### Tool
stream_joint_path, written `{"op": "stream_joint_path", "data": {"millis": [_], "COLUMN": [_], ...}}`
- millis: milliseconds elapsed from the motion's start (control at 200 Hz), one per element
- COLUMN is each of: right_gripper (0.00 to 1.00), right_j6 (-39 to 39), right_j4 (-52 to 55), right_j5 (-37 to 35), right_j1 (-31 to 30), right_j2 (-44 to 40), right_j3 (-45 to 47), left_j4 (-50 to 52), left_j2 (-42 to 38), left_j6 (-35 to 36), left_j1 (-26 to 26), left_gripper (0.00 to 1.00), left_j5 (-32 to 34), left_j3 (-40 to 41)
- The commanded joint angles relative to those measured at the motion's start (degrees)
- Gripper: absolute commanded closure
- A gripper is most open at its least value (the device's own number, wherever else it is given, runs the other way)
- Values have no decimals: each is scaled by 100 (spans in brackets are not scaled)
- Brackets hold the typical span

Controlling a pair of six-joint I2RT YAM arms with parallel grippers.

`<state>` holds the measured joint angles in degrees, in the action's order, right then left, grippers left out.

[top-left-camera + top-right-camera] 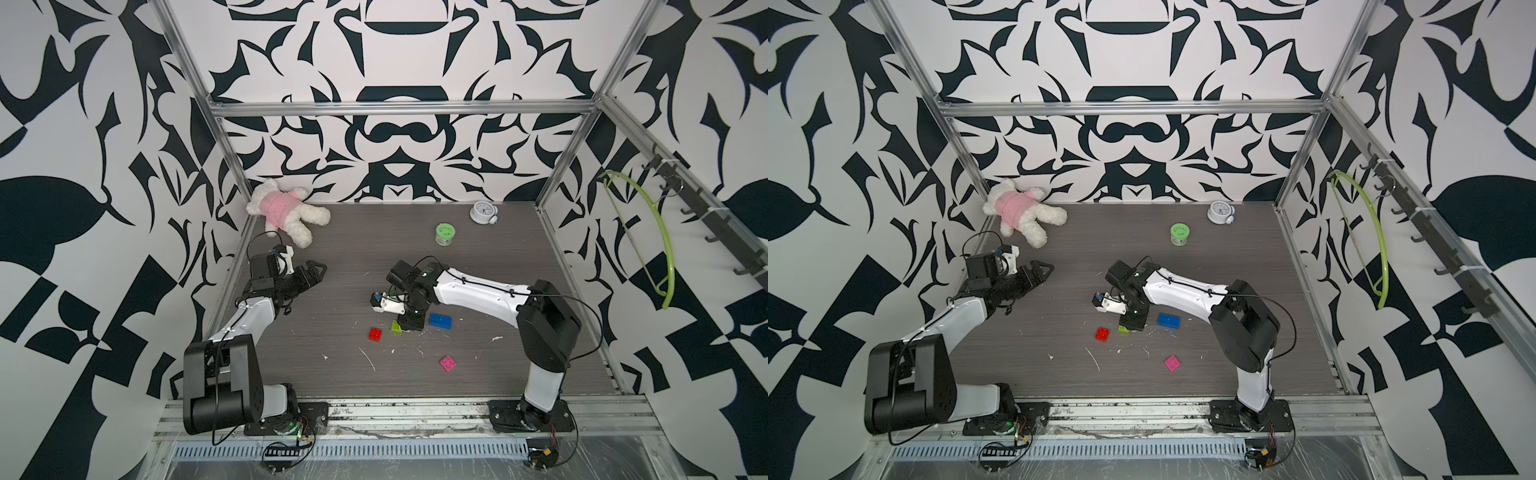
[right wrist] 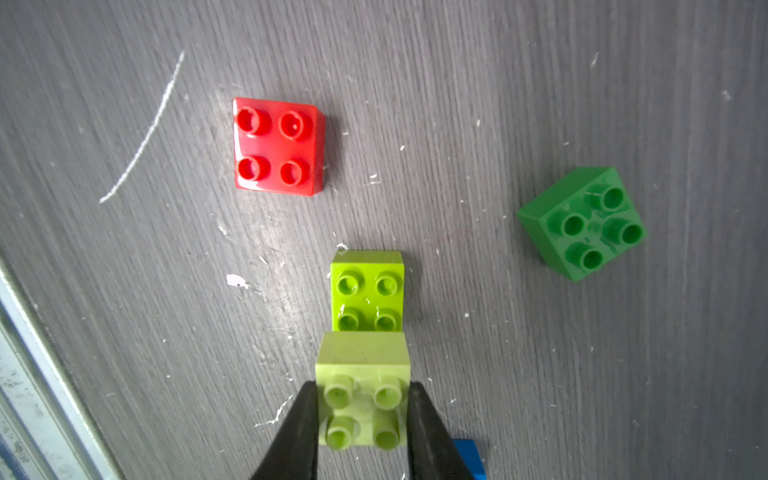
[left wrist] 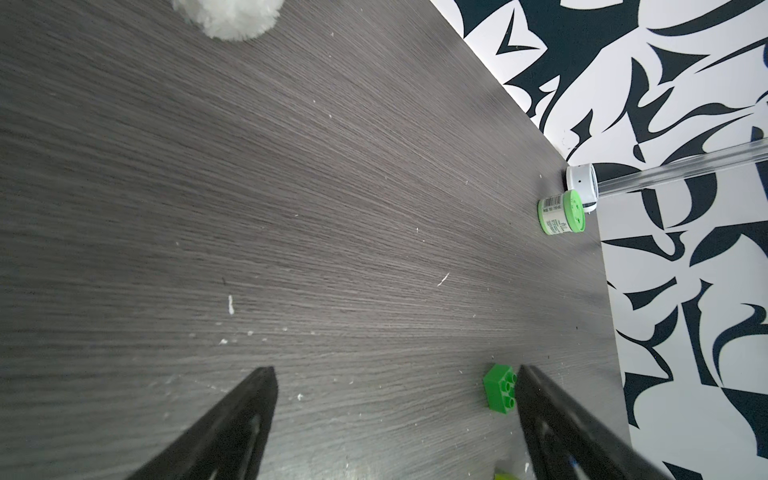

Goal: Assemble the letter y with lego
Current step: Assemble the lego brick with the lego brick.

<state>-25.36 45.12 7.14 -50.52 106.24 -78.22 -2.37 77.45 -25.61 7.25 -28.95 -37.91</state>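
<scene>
Left gripper (image 1: 319,268) spread, empty, off to the side | my right gripper (image 2: 363,409) pinching lime brick (image 2: 362,357) by its sides, studs up | second lime (image 2: 367,291) on worktop (image 2: 561,374) just ahead, squared with mine; right arm nearer.

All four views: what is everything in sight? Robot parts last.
red brick: one, red, centre.
held lime brick: one, lime, in right gripper.
loose lime brick: one, lime, beside it.
green brick: one, darker green, near those.
blue brick: one, blue, by right gripper.
pink brick: one, pink, nearest front.
tub: one, green, far right.
clock: one, white, far right corner.
plush toy: one, white and pink, far left corner.
hanger: one, lime, right wall.
left gripper: one, black, open, empty.
right gripper: one, black, shut on held lime brick.
</scene>
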Motion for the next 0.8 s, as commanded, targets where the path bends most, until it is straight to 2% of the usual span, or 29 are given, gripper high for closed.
{"op": "stream_joint_path", "data": {"millis": [0,795], "right_gripper": [95,100], "right_j6": [49,-120], "right_j4": [4,449], "right_j5": [-37,-243], "right_j1": [-53,-131], "right_j2": [-16,419], "right_j3": [-228,-430], "left_j4": [-53,-53], "left_j2": [6,17], "left_j6": [3,3], "left_j1": [28,27], "left_gripper": [5,5], "left_j5": [-98,-111], "left_j3": [91,86]}}
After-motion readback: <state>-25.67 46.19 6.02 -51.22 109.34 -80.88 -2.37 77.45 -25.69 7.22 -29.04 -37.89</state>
